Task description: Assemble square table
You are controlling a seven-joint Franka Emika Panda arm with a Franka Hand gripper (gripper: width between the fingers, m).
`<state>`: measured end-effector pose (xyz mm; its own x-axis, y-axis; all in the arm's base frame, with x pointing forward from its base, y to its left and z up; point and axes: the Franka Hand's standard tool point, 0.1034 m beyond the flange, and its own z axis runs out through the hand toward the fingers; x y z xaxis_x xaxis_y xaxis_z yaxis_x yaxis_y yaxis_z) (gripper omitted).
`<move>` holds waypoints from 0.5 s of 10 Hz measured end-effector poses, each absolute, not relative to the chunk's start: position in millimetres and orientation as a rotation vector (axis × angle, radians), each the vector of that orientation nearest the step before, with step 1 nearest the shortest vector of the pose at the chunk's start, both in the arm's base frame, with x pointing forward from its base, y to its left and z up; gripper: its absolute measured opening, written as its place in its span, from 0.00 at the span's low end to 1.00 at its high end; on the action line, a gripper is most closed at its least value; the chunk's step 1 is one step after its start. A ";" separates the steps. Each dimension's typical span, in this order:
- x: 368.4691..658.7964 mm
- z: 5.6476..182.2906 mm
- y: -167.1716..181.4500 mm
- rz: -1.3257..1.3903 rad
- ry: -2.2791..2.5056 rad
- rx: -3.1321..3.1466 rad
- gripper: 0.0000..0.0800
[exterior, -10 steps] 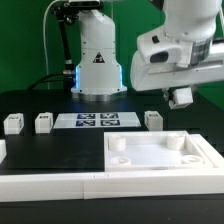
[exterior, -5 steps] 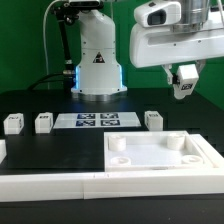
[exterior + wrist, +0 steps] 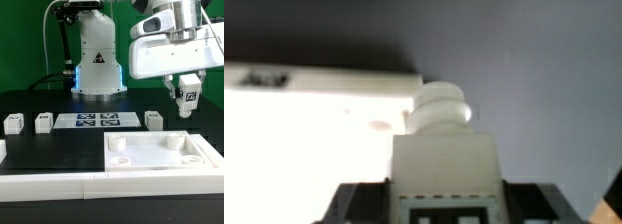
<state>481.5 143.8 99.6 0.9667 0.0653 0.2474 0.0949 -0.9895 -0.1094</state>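
My gripper [image 3: 186,86] hangs above the back right corner of the square tabletop [image 3: 150,160] and is shut on a white tagged leg [image 3: 187,97], held in the air and a little tilted. In the wrist view the leg [image 3: 446,150] fills the space between the dark fingers [image 3: 358,200], its round peg pointing away from the gripper [image 3: 446,207], with the tabletop's bright rim [image 3: 322,85] beside it. Three other legs stand on the black table: two [image 3: 13,123] [image 3: 43,123] at the exterior view's left, one [image 3: 152,119] behind the tabletop.
The marker board [image 3: 97,121] lies between the loose legs, in front of the robot base [image 3: 97,60]. A long white border bar [image 3: 50,182] runs along the front edge at the left of the tabletop.
The gripper with the leg rose, shifted slightly to the exterior view's right, then came down a little; the wrist has turned and the leg now hangs more upright.
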 end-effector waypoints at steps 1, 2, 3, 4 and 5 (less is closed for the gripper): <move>485.9 101.3 142.2 -0.423 -0.139 -2.989 0.36; 490.5 104.5 142.8 -0.568 -0.136 -2.959 0.36; 486.4 100.1 142.4 -0.601 -0.138 -2.953 0.36; 486.4 98.3 142.2 -0.603 -0.138 -2.952 0.36; 487.9 95.3 141.9 -0.608 -0.158 -2.953 0.36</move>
<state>487.9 141.9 95.3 0.9138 0.0775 0.3988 0.1267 -0.9871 -0.0984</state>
